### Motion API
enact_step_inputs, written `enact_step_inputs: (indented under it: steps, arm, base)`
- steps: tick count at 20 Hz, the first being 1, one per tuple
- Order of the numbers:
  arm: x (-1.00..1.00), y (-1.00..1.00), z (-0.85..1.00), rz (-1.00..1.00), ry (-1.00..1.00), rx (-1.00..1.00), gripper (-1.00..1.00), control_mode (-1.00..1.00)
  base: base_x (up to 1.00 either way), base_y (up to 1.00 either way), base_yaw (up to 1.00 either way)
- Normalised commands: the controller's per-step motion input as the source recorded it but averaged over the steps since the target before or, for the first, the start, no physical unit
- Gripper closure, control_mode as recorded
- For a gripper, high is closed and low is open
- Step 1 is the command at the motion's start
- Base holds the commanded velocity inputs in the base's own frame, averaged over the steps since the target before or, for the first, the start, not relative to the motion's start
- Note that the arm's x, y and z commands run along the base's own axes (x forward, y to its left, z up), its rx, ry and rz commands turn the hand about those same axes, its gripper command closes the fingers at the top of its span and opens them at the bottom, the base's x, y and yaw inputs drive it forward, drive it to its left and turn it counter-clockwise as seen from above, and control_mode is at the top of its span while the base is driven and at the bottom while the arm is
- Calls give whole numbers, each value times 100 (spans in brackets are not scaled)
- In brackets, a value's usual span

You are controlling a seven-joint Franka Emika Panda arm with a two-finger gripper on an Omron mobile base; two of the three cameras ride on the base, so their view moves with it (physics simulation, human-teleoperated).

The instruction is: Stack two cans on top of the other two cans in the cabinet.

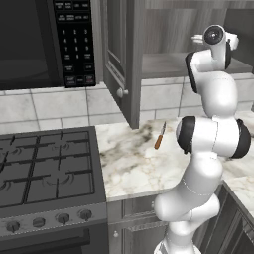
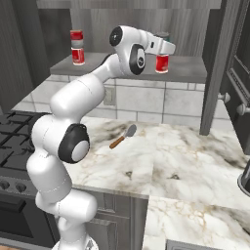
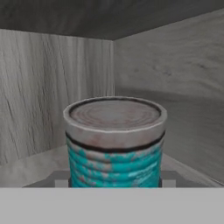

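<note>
- Kitchen setting: marble counter (image 2: pixel 185 161) below a grey wood-grain cabinet (image 2: pixel 215 73), with a black stove (image 1: pixel 44 168) and a black microwave (image 1: pixel 30 44) to the left.
- Cabinet door (image 1: pixel 124 59) stands swung open; its small round knob (image 1: pixel 120 92) shows on the edge facing the left base camera.
- Inner shelf (image 2: pixel 190 71) is exposed. The arm reaches up from the base and into the cabinet opening at shelf level.
- Left end of shelf: a pair of red cans (image 2: pixel 77 47) with white bands, one standing upright on the other.
- Right part of shelf: a single red can (image 2: pixel 162 63) stands upright, with the teal can (image 3: pixel 114 148) sitting on top of it. In the right base view the teal can is mostly hidden behind the hand.
- Hand view: the teal can is upright and centred, with its grey lid facing up and worn patches on its ribbed side. The cabinet's back corner lies behind it.
- Gripper (image 3: pixel 114 178): the fingers (image 3: pixel 61 178) sit low on either side of the teal can, right against its wall. I cannot tell whether the pads are pressing on it or merely flank it.
- Counter: a small utensil with an orange handle (image 2: pixel 122 138) lies flat near the backsplash, well apart from the cans.
</note>
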Motion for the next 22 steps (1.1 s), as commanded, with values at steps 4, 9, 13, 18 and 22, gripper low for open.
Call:
enact_step_inputs:
  steps: [4, 9, 13, 18, 22]
  arm:
    - [3, 0, -9, 0, 0, 0, -100, -100]
    - [0, 0, -9, 0, 0, 0, -100, -100]
    - [0, 0, -2, 0, 0, 0, -100, -100]
    - [-12, 3, 0, 0, 0, 0, -100, -100]
    - [-16, 16, 0, 0, 0, 0, -100, -100]
  base:
    - [0, 0, 0]
    - [0, 0, 0]
    - [0, 0, 0]
    - [0, 0, 0]
    - [0, 0, 0]
